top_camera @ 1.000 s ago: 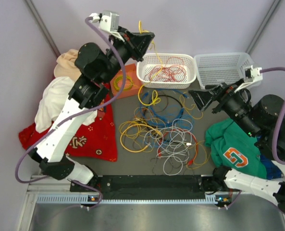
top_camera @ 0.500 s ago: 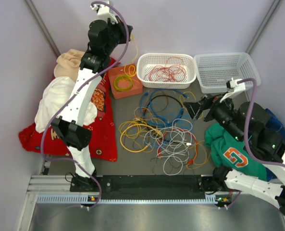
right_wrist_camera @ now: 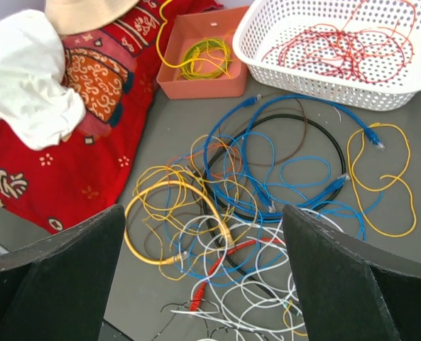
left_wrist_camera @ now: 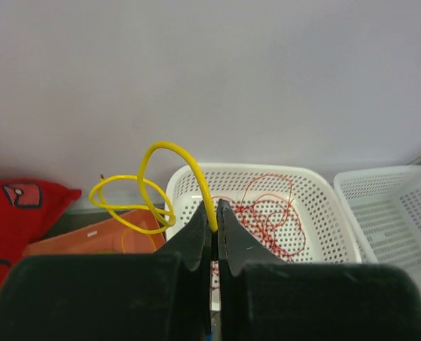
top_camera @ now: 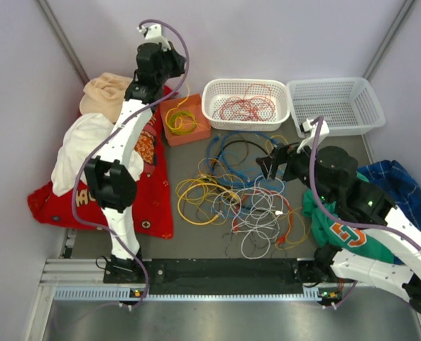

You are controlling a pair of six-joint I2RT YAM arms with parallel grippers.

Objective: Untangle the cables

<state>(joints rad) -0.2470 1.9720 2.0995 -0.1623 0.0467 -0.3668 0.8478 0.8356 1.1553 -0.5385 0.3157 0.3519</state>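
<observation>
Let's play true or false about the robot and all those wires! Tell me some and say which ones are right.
1. The left end effector pinches a thin yellow cable. True.
2. The right end effector is shut on a blue wire. False: it is open and holds nothing.
3. The white plastic mesh basket beside the orange box has thin red wires in it.
True.
4. The second white mesh basket, on the right, is full of blue cables. False: the blue cables lie on the grey table.
5. The small orange box holds a yellow-green coil. True.
</observation>
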